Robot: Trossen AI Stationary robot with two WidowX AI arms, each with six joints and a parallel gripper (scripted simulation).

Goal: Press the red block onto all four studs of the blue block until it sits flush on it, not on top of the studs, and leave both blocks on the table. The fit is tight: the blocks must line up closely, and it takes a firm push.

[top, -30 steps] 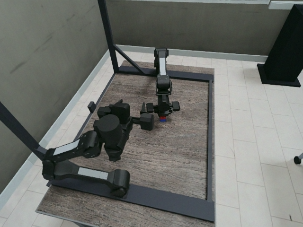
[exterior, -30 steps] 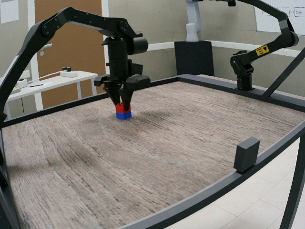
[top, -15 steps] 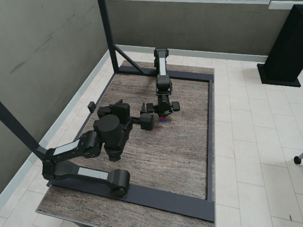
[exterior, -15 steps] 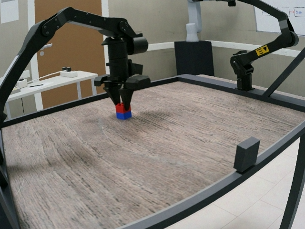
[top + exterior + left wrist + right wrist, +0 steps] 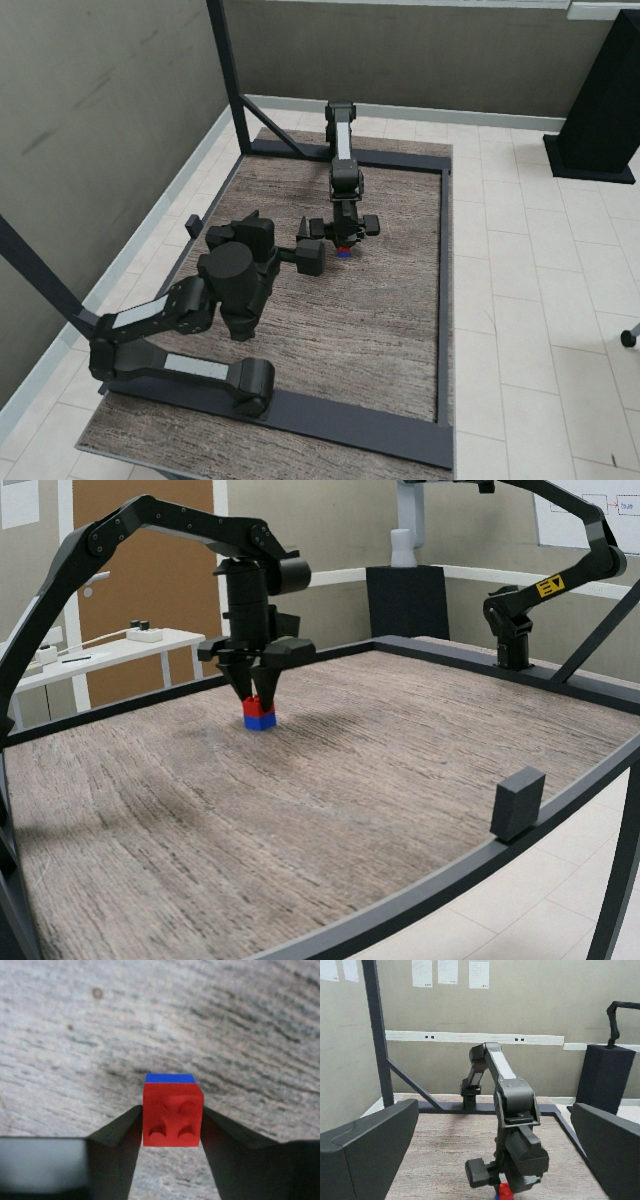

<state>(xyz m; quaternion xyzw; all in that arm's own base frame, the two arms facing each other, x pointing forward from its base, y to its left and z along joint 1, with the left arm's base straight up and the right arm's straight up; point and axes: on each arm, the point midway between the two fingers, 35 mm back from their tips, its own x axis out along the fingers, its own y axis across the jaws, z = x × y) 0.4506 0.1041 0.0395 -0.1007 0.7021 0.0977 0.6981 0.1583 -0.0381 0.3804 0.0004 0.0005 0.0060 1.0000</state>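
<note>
The blue block (image 5: 343, 254) (image 5: 260, 723) (image 5: 170, 1078) stands on the table (image 5: 382, 310) (image 5: 330, 810). The red block (image 5: 343, 249) (image 5: 251, 707) (image 5: 173, 1091) (image 5: 506, 1191) sits squarely on top, edges lined up, with no gap visible between them in the exterior view. The studs between them are hidden. My left gripper (image 5: 256, 702) (image 5: 170, 1112) points down around the red block. Its fingers stand slightly open, one close beside each side of it; contact is hard to tell. My right gripper (image 5: 278, 222) is wide open and empty, raised well away from the blocks.
A dark frame (image 5: 443, 299) (image 5: 423, 888) runs around the table top. A small dark box (image 5: 193, 226) (image 5: 516, 804) stands on its side rail. The right arm reaches over the table at left in the top view, its gripper towards the left arm.
</note>
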